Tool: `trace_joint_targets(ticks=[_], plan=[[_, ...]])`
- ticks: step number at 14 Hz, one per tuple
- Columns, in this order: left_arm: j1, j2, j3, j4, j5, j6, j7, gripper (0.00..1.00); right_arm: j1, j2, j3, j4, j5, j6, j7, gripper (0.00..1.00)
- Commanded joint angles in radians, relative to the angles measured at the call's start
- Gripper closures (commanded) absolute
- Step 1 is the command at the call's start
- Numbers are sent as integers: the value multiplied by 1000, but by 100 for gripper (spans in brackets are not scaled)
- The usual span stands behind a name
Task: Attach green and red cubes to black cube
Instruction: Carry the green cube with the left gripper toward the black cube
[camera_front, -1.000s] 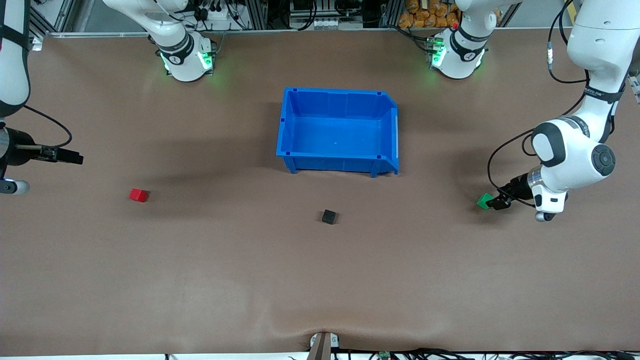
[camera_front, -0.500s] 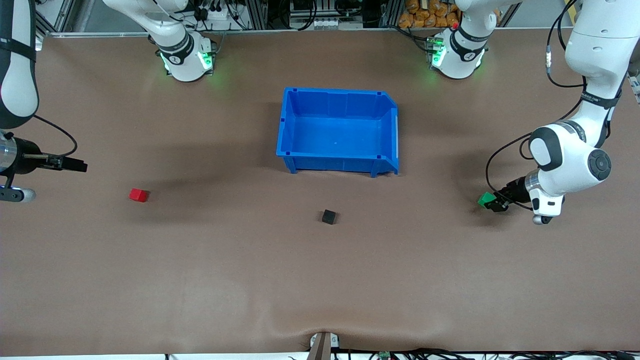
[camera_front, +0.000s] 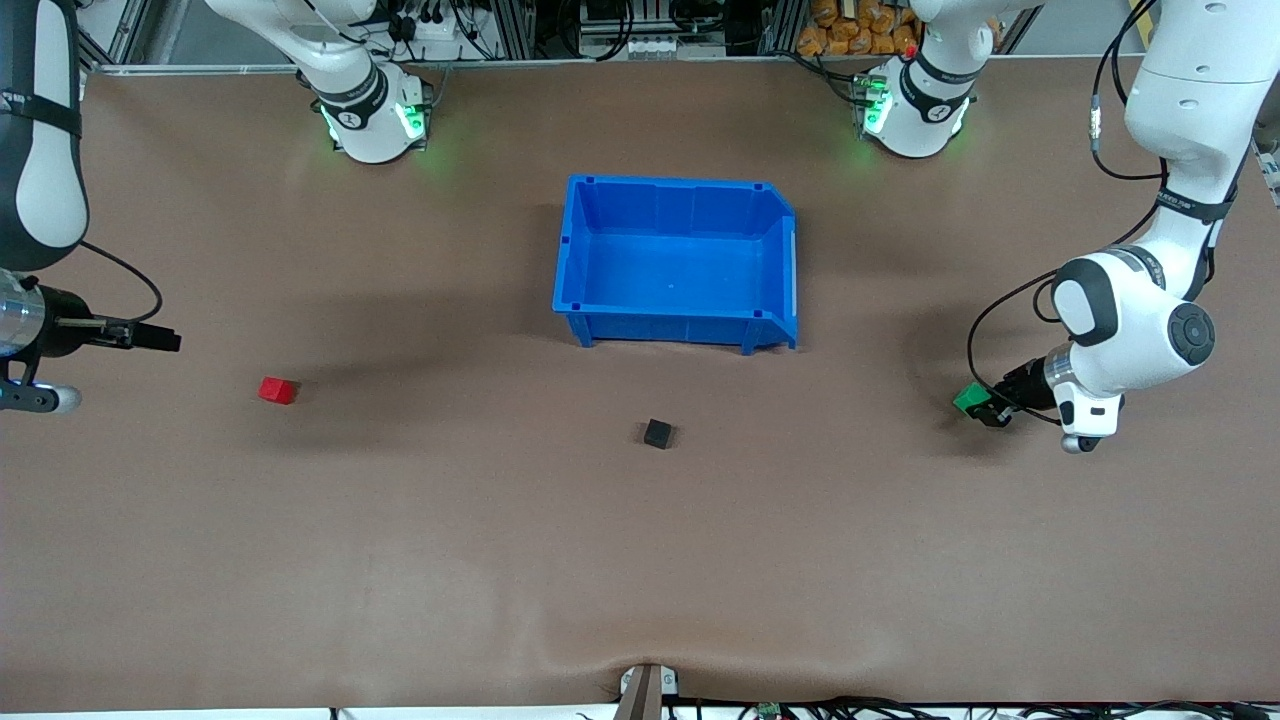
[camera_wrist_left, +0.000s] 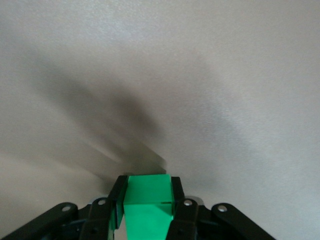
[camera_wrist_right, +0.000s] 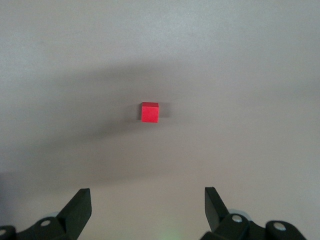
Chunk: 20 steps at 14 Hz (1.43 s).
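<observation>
My left gripper (camera_front: 983, 408) is shut on the green cube (camera_front: 968, 399) at the left arm's end of the table. The left wrist view shows the green cube (camera_wrist_left: 147, 192) pressed between both black fingers. The red cube (camera_front: 277, 390) rests on the table near the right arm's end, and the black cube (camera_front: 657, 433) sits mid-table, nearer to the front camera than the blue bin. My right gripper (camera_front: 165, 341) hovers open near the table's edge at the right arm's end. In the right wrist view the red cube (camera_wrist_right: 149, 112) lies some way ahead of the spread fingers, which hold nothing.
A blue bin (camera_front: 578, 300) stands at the table's middle, nothing inside it. Both arm bases stand along the table edge farthest from the front camera. A small bracket (camera_front: 646, 685) sits at the edge nearest that camera.
The left gripper's fingers have shut on the green cube and shifted slightly with it. The right gripper has moved a little toward the red cube, still open.
</observation>
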Motion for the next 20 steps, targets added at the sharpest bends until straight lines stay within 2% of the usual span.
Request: trace_joint_targets(ticks=[1,3,6,9,13,16,20], plan=[[-24,11,1,26,-17,6,-46,100,-19,7,14,-10,6,17,-8,0],[-44,10,0,30,-17,6,-88,97,-18,15,14,-10,6,19,-8,0],[-61,2,-2,39,-17,5,-124,100,-18,32,14,-16,6,31,-8,0],[-78,4,-17,73,-17,3,-224,100,-19,45,13,-16,24,34,-8,0],[-156,19,-17,141,-17,-6,-406,100,-19,59,13,-27,26,48,-8,0],[-235,44,-17,203,-17,-17,-592,100,-19,64,13,-34,26,63,-8,0],[-360,100,-16,357,-11,-89,-923,100,-19,73,14,-53,26,92,-8,0]])
